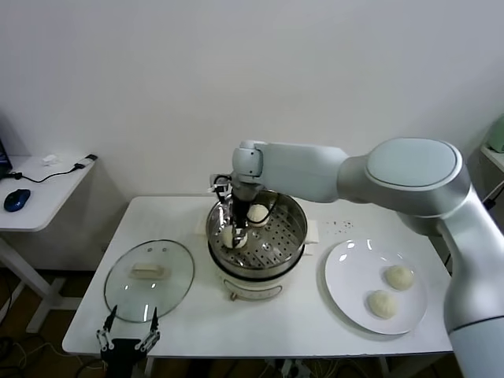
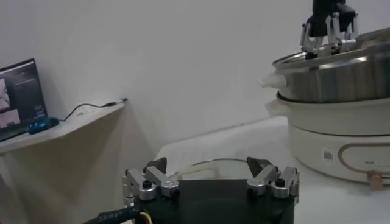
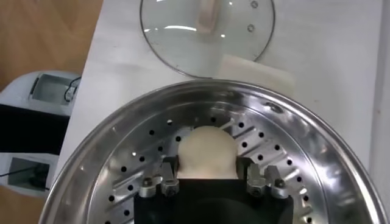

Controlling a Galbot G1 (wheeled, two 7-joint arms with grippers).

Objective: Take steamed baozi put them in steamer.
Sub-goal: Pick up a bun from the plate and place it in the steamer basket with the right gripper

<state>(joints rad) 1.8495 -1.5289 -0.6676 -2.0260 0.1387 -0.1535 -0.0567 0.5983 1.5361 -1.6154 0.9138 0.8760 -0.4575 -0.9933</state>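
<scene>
The steamer [image 1: 295, 230] stands mid-table, a steel pot on a cream base [image 2: 341, 131]. My right gripper [image 1: 234, 230] reaches down into it, opening around a steamed baozi [image 3: 207, 149] that touches the perforated tray [image 3: 128, 176], with a finger at each side. A second baozi [image 1: 257, 213] lies farther back in the pot. Two more baozi [image 1: 399, 276] [image 1: 383, 303] rest on the white plate [image 1: 346, 264] at the right. My left gripper [image 1: 126, 332] [image 2: 210, 171] is parked open at the table's near left edge, holding nothing.
The glass lid [image 1: 150, 276] [image 3: 183, 36] with a cream handle lies flat left of the steamer, just ahead of the left gripper. A side desk [image 1: 39, 193] with a mouse stands off the table's left. The wall is close behind.
</scene>
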